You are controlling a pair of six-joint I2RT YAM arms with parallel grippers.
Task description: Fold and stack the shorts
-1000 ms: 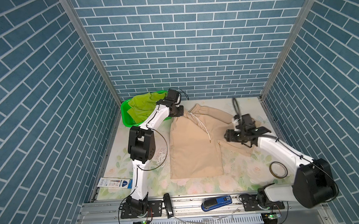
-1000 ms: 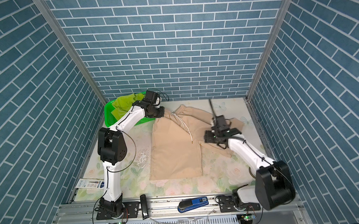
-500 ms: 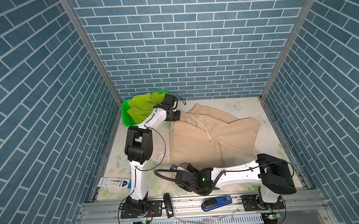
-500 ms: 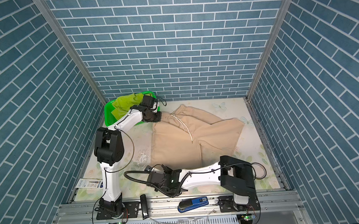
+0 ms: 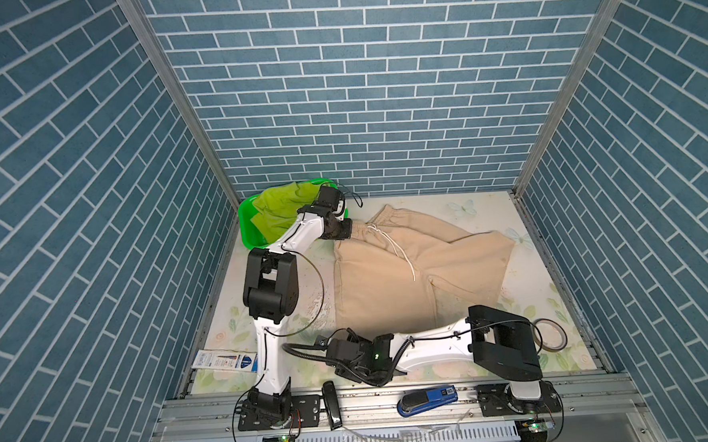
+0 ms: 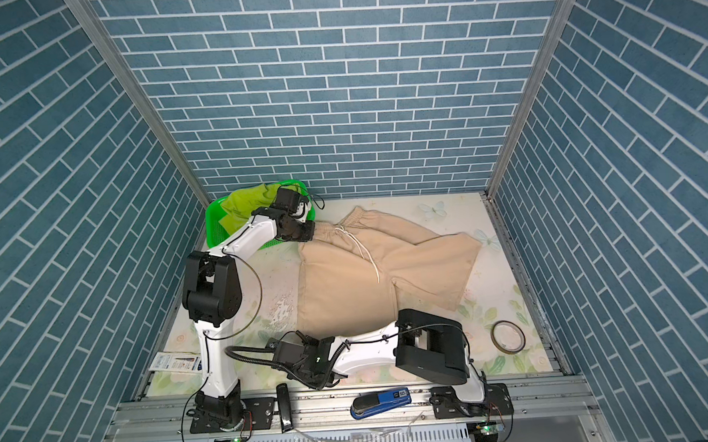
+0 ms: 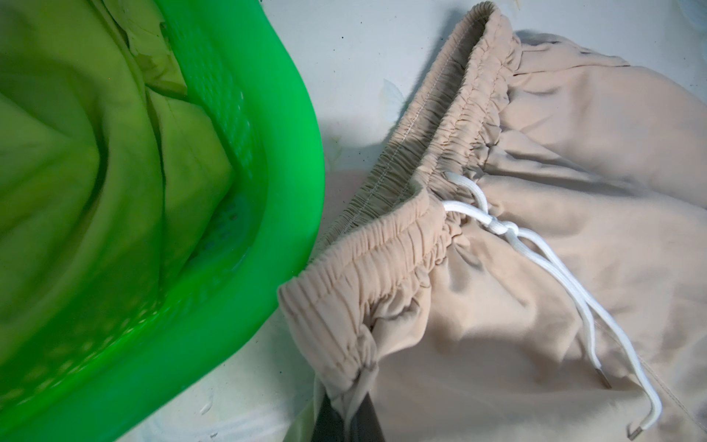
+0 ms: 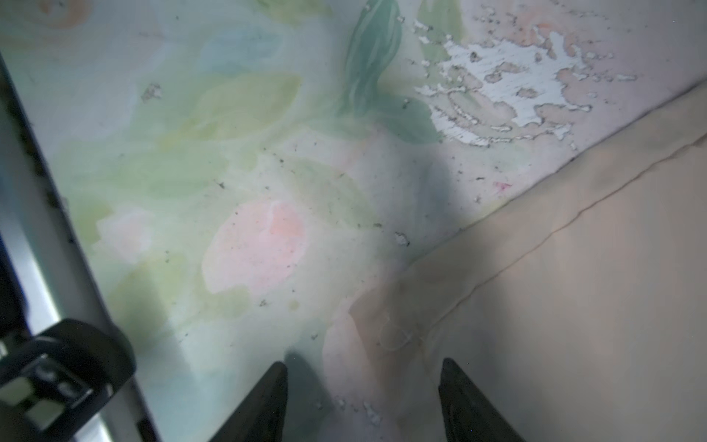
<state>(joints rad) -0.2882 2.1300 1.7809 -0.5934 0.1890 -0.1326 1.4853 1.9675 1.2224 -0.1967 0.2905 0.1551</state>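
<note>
The beige shorts lie spread on the table, white drawstring on top. My left gripper is shut on the waistband's end beside the basket. The lime green shorts lie crumpled in the green basket. Low at the table's front, my right gripper stands open. The beige hem corner lies on the table just ahead of its fingertips, with nothing gripped.
A tape roll lies at the front right. A blue stapler and a black bar rest on the front rail. A printed packet sits by the left arm's base. Brick-pattern walls close in three sides.
My right arm let go of the shorts' right leg, now spread flat, and swung from the back right down to the front hem corner. The left gripper kept its hold.
</note>
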